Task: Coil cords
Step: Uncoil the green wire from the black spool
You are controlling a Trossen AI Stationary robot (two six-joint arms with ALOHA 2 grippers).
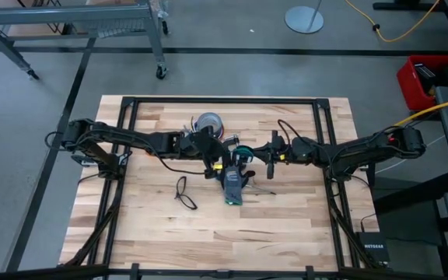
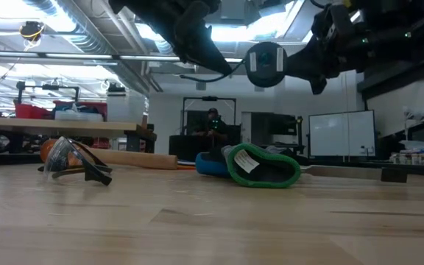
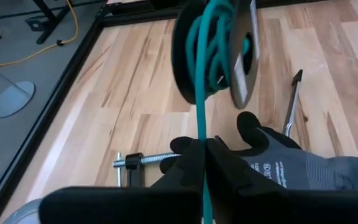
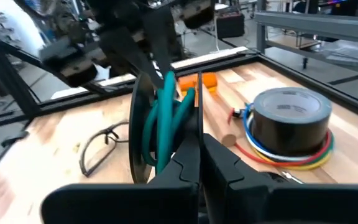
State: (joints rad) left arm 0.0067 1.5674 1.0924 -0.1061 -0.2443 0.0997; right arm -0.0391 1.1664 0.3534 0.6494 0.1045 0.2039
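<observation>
From above, both dark arms reach to the middle of the pale, striped wooden table [image 1: 286,225]. The left gripper [image 1: 222,158] and right gripper [image 1: 257,153] meet at a small round spool [image 1: 243,152] held in the air above a grey work glove [image 1: 232,185]. A grey tape roll [image 1: 208,122] stands behind the left arm, and a thin dark loop, safety glasses [image 1: 183,192], lies flat on the wood well to the left of the glove.

At table height, the spool [image 2: 265,64] hangs well clear of the wood, a flat black disc seen face-on, with the right gripper [image 2: 289,65] at its edge. Below lie the glove's green-rimmed cuff [image 2: 263,166] and the clear-lensed glasses [image 2: 72,163].

From the left wrist, the spool [image 3: 215,46] shows two thin black discs with glossy teal cord [image 3: 209,43] wound between them. One strand drops straight into the left gripper [image 3: 202,163], whose jaws are clenched on it. The knit glove [image 3: 303,165] lies beneath.

From the right wrist, the right gripper [image 4: 199,163] is clamped on the rim of a spool disc [image 4: 143,134], teal cord [image 4: 166,121] bulging between the plates. The tape roll [image 4: 289,118] is a smooth cylinder sitting on coloured rings; the glasses [image 4: 104,146] lie left of the spool.
</observation>
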